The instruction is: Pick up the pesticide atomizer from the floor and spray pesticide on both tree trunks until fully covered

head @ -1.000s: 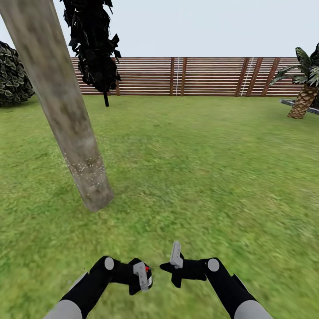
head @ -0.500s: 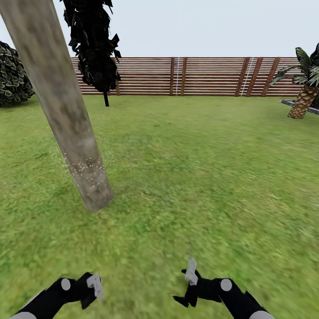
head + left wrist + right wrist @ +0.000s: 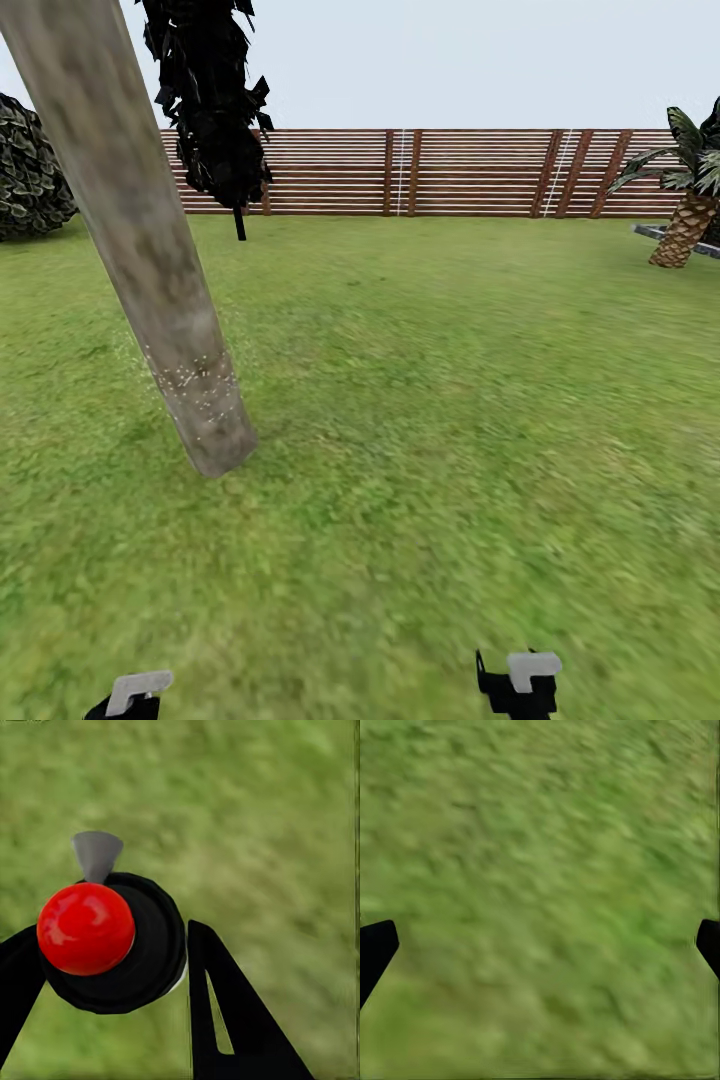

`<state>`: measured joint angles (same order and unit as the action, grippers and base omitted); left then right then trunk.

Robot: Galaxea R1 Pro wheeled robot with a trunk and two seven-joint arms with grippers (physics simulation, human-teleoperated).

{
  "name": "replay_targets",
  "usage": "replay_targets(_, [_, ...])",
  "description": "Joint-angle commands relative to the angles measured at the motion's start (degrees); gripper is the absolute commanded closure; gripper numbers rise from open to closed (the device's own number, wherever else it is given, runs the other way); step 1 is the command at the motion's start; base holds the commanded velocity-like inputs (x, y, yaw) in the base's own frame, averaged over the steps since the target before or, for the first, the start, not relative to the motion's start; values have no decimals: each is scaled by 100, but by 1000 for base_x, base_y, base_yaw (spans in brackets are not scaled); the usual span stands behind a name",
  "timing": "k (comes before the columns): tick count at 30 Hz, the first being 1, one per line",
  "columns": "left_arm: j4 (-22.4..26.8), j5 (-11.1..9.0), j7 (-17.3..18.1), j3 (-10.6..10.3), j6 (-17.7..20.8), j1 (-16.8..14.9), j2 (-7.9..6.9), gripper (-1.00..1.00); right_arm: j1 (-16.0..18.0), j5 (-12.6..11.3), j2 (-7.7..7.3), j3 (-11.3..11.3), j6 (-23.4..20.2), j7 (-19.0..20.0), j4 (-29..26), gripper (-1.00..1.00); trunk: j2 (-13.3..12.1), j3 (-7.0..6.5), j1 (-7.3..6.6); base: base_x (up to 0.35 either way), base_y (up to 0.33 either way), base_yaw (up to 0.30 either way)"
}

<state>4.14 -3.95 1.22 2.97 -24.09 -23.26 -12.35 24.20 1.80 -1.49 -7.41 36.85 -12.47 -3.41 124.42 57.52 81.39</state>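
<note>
Clamped in the left gripper (image 3: 112, 967), the black round atomizer with its red ball top (image 3: 86, 928) points at grass, the right gripper (image 3: 540, 941) spread wide and empty; better to raise the nozzle toward the speckled grey-brown trunk (image 3: 150, 250) ahead-left and sweep upward.

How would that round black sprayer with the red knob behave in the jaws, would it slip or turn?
The pesticide atomizer looks rigid, so it probably won't squash. Its round black body could perhaps twist between the left gripper's jaws. The glossy red knob looks smooth, so likely slippery if gripped there.
</note>
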Motion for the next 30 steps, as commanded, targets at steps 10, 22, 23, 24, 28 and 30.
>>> replay_targets(10, [-71, -470, -440, 55, -33, 72, 126, 100, -7, 15, 7, -41, 6, -78, 34, -100, 2, 4, -1, -247, 0, 223])
replay_targets(22, [-38, -492, -456, 109, -36, 203, 70, 100, -8, 13, -1, -32, 7, -80, 33, -100, 2, 17, -1, -324, 0, 277])
replay_targets(23, [-37, -492, -456, 141, -38, 206, 68, 100, -7, 13, -1, -32, 7, -80, 34, -100, 2, 19, -1, -238, 0, 277])
replay_targets(24, [-37, -492, -456, 159, -37, 207, 67, 100, -7, 13, -1, -32, 7, -80, 34, -100, 2, 21, -1, -198, 0, 277])
replay_targets(28, [-24, -552, -456, 185, -39, 208, -58, 100, -11, 13, -1, -32, 7, -80, 34, -100, 2, 29, -1, -111, 0, 277])
replay_targets(30, [-20, -664, -454, 186, -42, 208, -86, 100, -11, 13, -1, -32, 7, -80, 34, -100, 2, 33, -1, -18, 0, 277])
